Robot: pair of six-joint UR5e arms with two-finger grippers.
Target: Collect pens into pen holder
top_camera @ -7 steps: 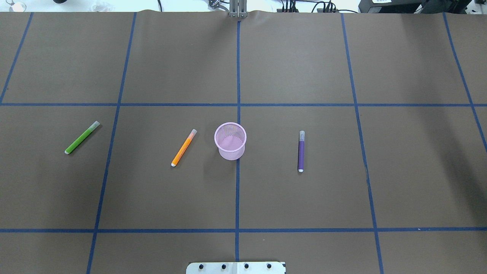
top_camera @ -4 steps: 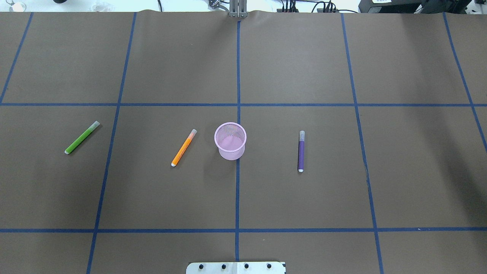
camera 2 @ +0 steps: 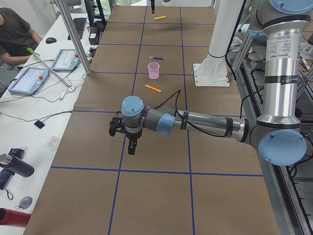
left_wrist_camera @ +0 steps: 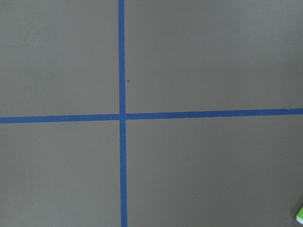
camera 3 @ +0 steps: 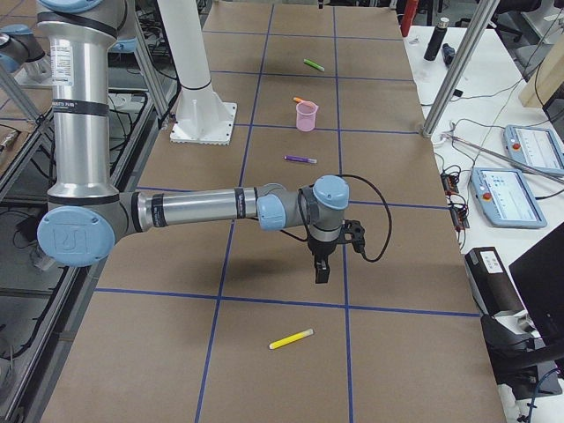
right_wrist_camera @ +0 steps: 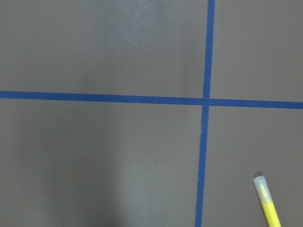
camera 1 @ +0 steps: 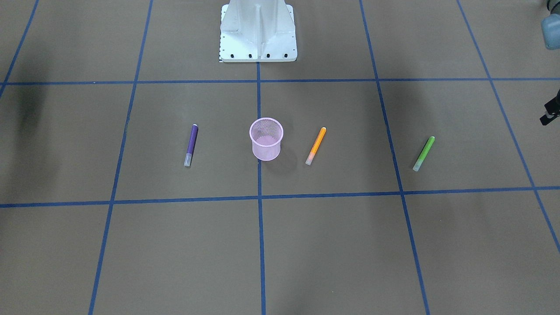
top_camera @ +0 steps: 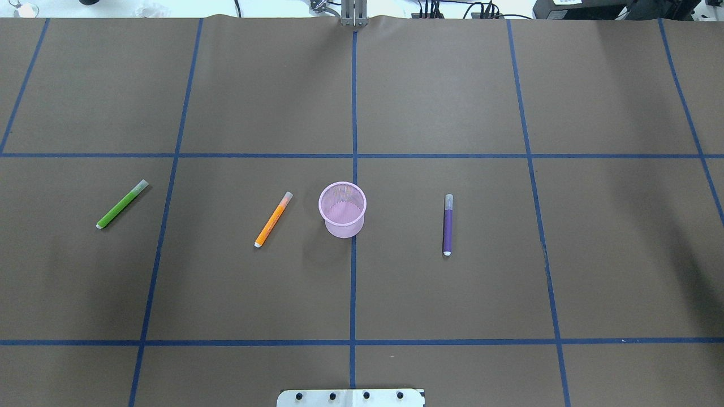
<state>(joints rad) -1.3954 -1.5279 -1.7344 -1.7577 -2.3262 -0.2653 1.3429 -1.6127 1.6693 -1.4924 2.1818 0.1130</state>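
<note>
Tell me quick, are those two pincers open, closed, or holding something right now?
Left pincer: cannot be told from these views.
Right pincer: cannot be told from these views.

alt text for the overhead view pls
A pink mesh pen holder stands upright and empty on a brown table gridded with blue tape. To its left lie an orange pen, near, and a green pen, farther; a purple pen lies right.

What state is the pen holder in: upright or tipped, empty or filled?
Upright and empty: the pen holder stands rim up, inside bare. The orange pen, green pen, purple pen and yellow pen lie on the table.
</note>
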